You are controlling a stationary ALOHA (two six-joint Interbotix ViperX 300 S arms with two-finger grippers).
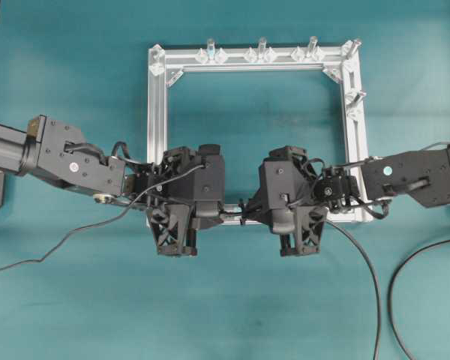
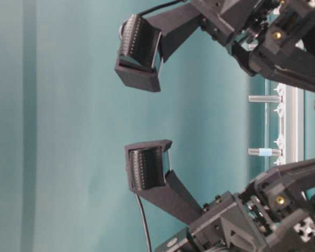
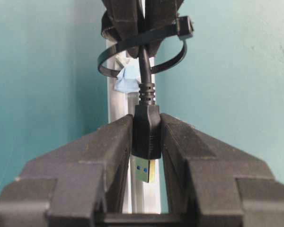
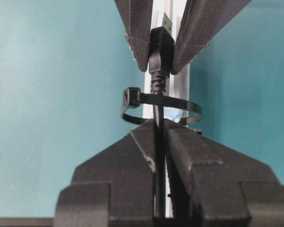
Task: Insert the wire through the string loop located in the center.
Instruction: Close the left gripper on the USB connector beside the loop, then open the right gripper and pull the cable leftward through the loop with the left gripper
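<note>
The wire's black plug (image 3: pixel 146 132), silvery tip toward the camera, is clamped between my left gripper's (image 3: pixel 146 120) fingers. Beyond the plug the wire (image 3: pixel 144 66) runs through the string loop (image 3: pixel 114 47), a black tie ring standing up from the silver rail (image 3: pixel 117 109). On the loop's other side my right gripper (image 4: pixel 159 124) is shut on the thin wire (image 4: pixel 157 111), just short of the loop (image 4: pixel 191 106). In the overhead view the left gripper (image 1: pixel 226 214) and right gripper (image 1: pixel 253 212) face each other tip to tip over the frame's near rail (image 1: pixel 232 220).
The square aluminium frame (image 1: pixel 157 112) carries clear pegs (image 1: pixel 262 49) along its far rail and right side. Black cables (image 1: pixel 364 262) trail over the teal table in front of both arms. In the table-level view both wrist mounts (image 2: pixel 142 52) fill the foreground.
</note>
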